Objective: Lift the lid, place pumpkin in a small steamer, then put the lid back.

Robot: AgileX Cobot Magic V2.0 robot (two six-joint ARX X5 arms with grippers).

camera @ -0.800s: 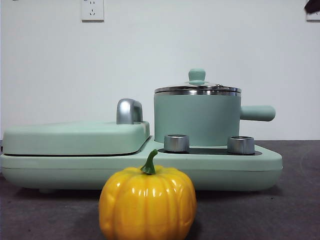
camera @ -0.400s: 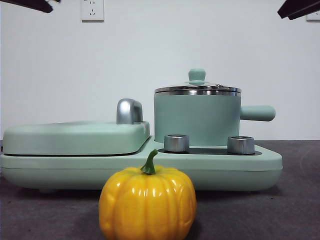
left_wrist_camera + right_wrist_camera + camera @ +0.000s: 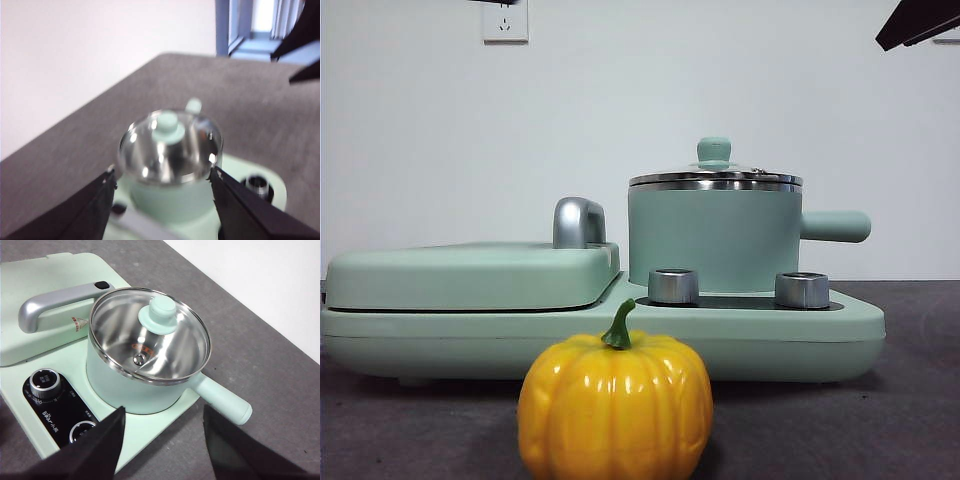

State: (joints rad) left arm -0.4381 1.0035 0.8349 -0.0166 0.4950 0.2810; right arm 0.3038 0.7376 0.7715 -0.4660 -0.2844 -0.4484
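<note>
The yellow-orange pumpkin stands on the dark table in front of the cooker. The mint-green small steamer sits on the cooker's right side with its clear glass lid on. My left gripper is open and empty, hovering up and to the left of the lid with its mint knob between the jaws' line. My right gripper is open and empty, high and to the right of the steamer and its lid. The pumpkin is out of both wrist views.
The flat griddle cover with its chrome handle fills the cooker's left side. Two steel dials stand before the steamer, whose side handle points right. A black arm tip shows at the top right corner.
The black arm tip at the top left has slid right and nearly out of the front view. The tip at the top right came in and stays. The pumpkin, steamer and lid have not moved.
</note>
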